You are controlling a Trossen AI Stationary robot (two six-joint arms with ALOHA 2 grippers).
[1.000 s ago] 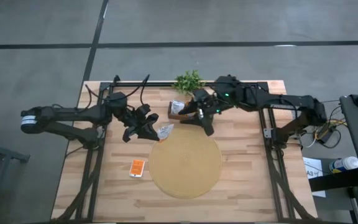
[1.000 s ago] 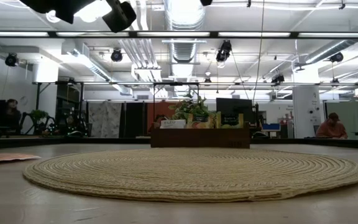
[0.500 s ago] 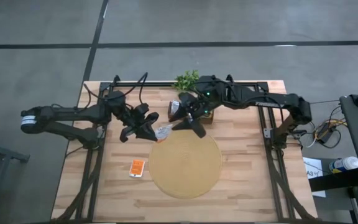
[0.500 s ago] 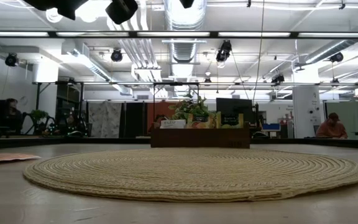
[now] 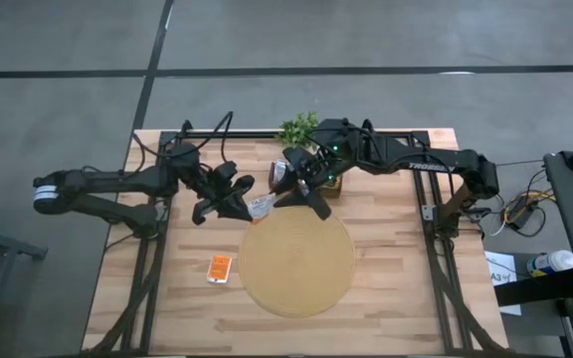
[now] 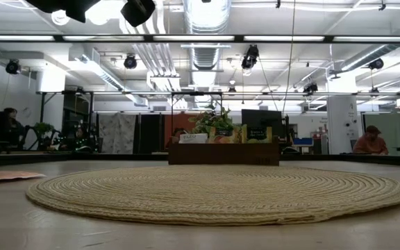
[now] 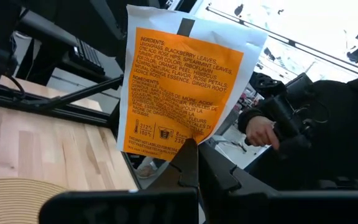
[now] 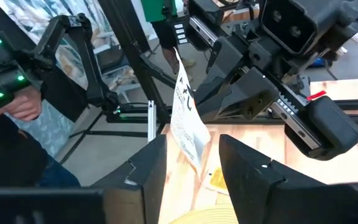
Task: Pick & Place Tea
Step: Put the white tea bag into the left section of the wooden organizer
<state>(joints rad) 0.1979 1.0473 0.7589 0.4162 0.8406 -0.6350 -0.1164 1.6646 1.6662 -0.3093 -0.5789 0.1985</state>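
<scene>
Tea packet (image 7: 185, 87), the orange-red one with white edging, is up in the air above the wooden surface (image 5: 396, 268), pinched at one edge by the left pincer (image 5: 239, 206). That pincer is clamped tight on it, hovering right off the round woven mat (image 5: 296, 262) at about its 11 o'clock. From the left wrist view you can read the ingredients side of the packet, dark fingers biting its lower edge.

Moving right, the right pincer (image 5: 301, 191) sits just past the packet, over the mat's 12 o'clock rim. Its fingers (image 8: 148, 168) stand apart with the packet edge-on between them, but I can't say they're touching it, so it looks part open and not gripping anything.

Behind that, at the far edge of the surface, there's a dark wooden box (image 6: 223, 153) with more packets standing in it and a small green plant (image 5: 300, 127).

One more orange packet (image 5: 220, 267) lies flat on the surface at roughly the mat's 9 o'clock, well clear of both arms.
</scene>
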